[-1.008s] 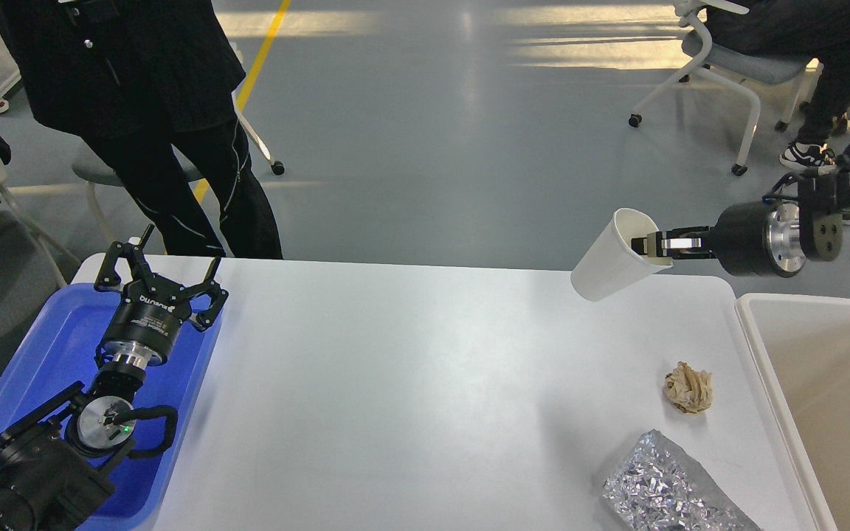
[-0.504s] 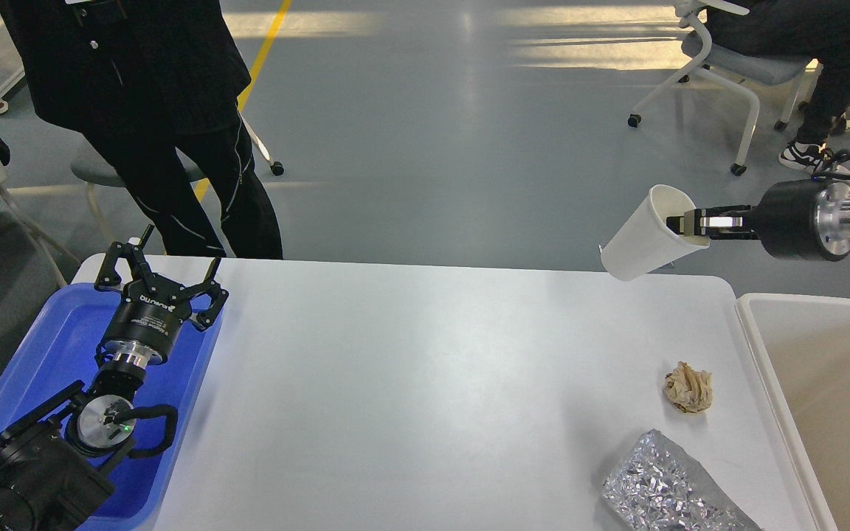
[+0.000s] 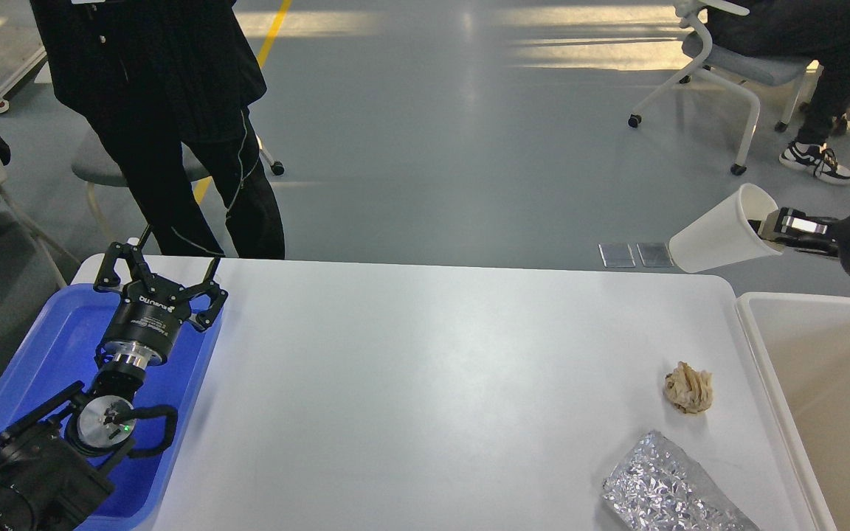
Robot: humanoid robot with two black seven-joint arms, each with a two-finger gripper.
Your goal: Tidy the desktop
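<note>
At the far left of the frame a blue tray (image 3: pixel 41 354) lay along the left edge of the counter (image 3: pixel 410 383), and the left hand (image 3: pixel 161 274) hovered over the tray's upper right corner, its fingers spread wide and holding nothing. Behind it, in the upper left, a person in black clothes (image 3: pixel 174 110) stood close to the counter's far edge.

The counter itself filled the middle of the frame, a broad white top with rounded corners. From the tray across to the lower right it was bare, which left a wide stretch between the two hands. Low on the right, a crumpled ball of beige paper (image 3: pixel 688 389) sat near the counter's right edge, and just below it a lump of crinkled foil (image 3: pixel 672 490) ran off the bottom of the frame. Touching or just beside the counter's right edge stood a beige-white bin (image 3: pixel 823 383), open at the top.

At the upper right, the right hand (image 3: pixel 779 225) came in from the frame's edge and pinched the rim of a white paper cup (image 3: pixel 720 232), one finger inside the mouth. The cup was tilted nearly on its side, base pointing left, held in the air above the counter's far right corner and just left of the bin's far rim. A white chair (image 3: pixel 713 81) stood well beyond on the grey floor.
</note>
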